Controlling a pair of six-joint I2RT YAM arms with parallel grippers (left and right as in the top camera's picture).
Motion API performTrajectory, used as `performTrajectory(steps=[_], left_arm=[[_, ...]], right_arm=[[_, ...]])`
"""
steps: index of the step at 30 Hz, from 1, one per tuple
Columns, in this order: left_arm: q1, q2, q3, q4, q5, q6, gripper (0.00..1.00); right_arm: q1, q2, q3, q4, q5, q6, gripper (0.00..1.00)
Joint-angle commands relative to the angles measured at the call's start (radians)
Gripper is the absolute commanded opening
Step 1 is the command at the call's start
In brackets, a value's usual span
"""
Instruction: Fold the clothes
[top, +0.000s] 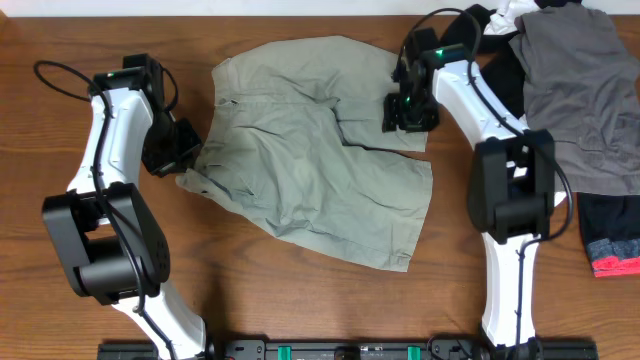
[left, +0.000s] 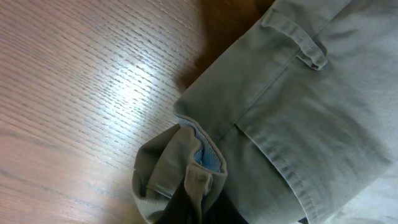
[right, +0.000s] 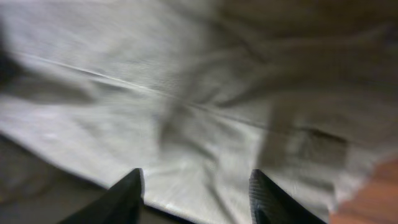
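Wooden counter (top: 90, 30) is carrying the khaki clothes (top: 300, 170), lying flat between my hands. My left hand (top: 188, 152) is clamping a waistband corner for folding; my right hand (top: 408, 112) is hanging part-open just over the cloth.

The clothes (right: 199, 93) look blurred in the right wrist view; bunched cloth mostly hides the left fingers (left: 181, 209).

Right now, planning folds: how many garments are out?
4: khaki shorts centre, grey garment top right, black garment beneath it, dark red-edged piece right edge. More may be hidden.
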Motion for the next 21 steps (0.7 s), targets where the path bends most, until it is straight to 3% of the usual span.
performTrajectory(steps=[1,3,9,14,21], left_arm=[[0.003,0.005,0.004,-0.006,-0.008,-0.005,0.06],[0.003,0.003,0.004,-0.006,-0.008,-0.005,0.06],[0.003,-0.025,0.004,0.019,-0.008,0.034,0.06],[0.003,-0.043,0.004,0.036,-0.008,0.044,0.06],[0.005,-0.043,0.004,0.043,-0.009,0.061,0.06]], right_arm=[[-0.026,-0.163,0.005,-0.013,-0.018,-0.013,0.66],[-0.041,-0.222,0.005,-0.061,-0.018,-0.024,0.73],[-0.045,-0.298,0.004,-0.25,-0.07,-0.109,0.78],[0.003,-0.294,-0.037,-0.315,-0.173,-0.111,0.75],[0.073,-0.302,-0.077,-0.46,-0.076,-0.064,0.72]])
